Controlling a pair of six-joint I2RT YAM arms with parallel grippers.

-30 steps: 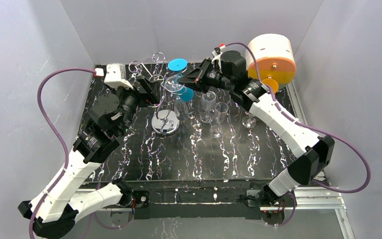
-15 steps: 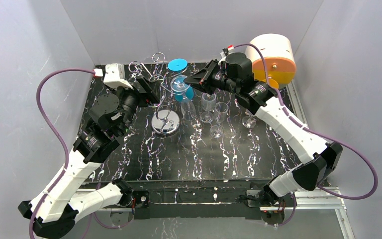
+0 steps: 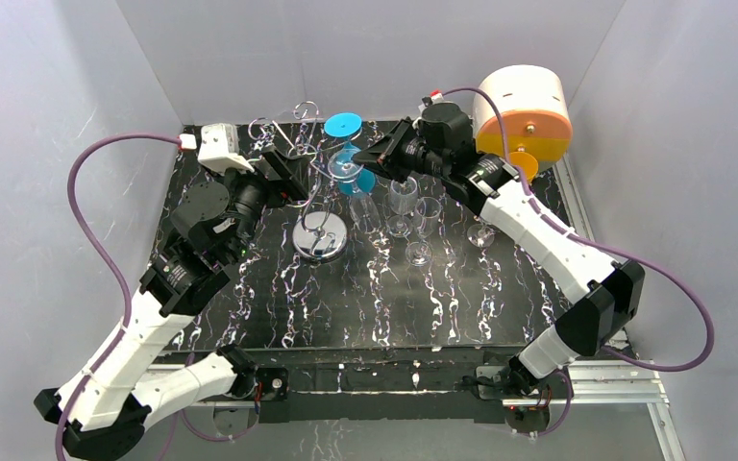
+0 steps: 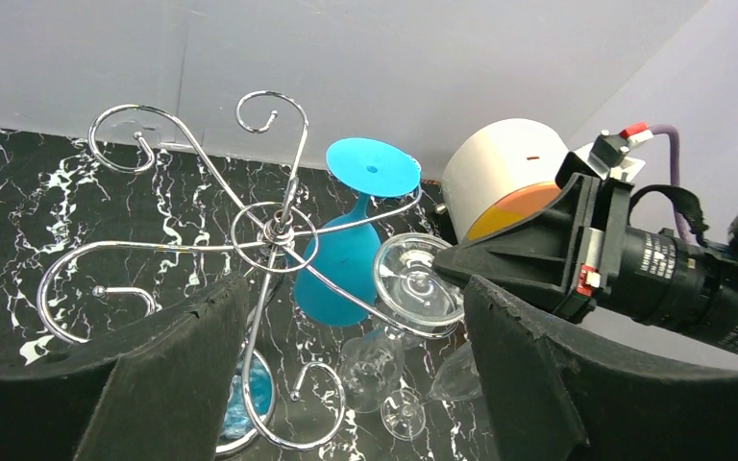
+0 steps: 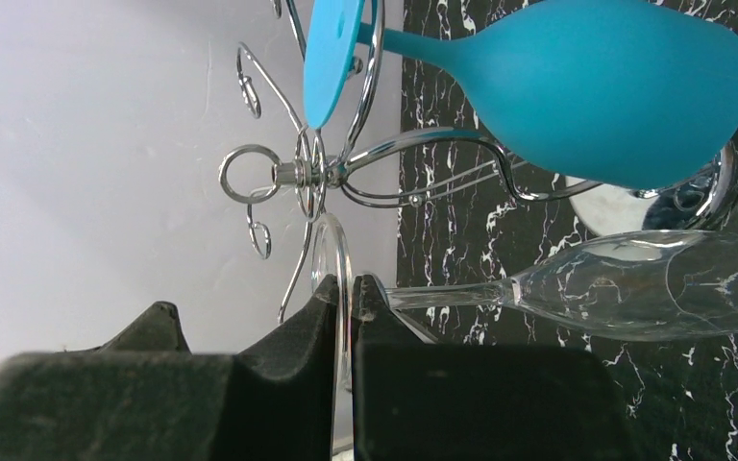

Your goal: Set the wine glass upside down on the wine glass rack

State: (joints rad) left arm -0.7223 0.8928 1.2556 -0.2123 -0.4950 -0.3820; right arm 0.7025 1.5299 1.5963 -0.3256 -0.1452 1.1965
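The right gripper (image 5: 346, 293) has moved slightly toward the wine glass rack (image 4: 274, 230) near the far edge of the table (image 3: 365, 298). It is clamped on the foot of the clear wine glass (image 5: 634, 288), bowl down, right at a rack arm. The left gripper (image 4: 351, 317) stands apart beside the rack, which carries one blue glass (image 4: 346, 259).

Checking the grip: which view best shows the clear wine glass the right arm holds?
Right wrist: the clear wine glass shows whole, foot pinched in the jaws. Left wrist shows mainly its foot; top external, a small glint.
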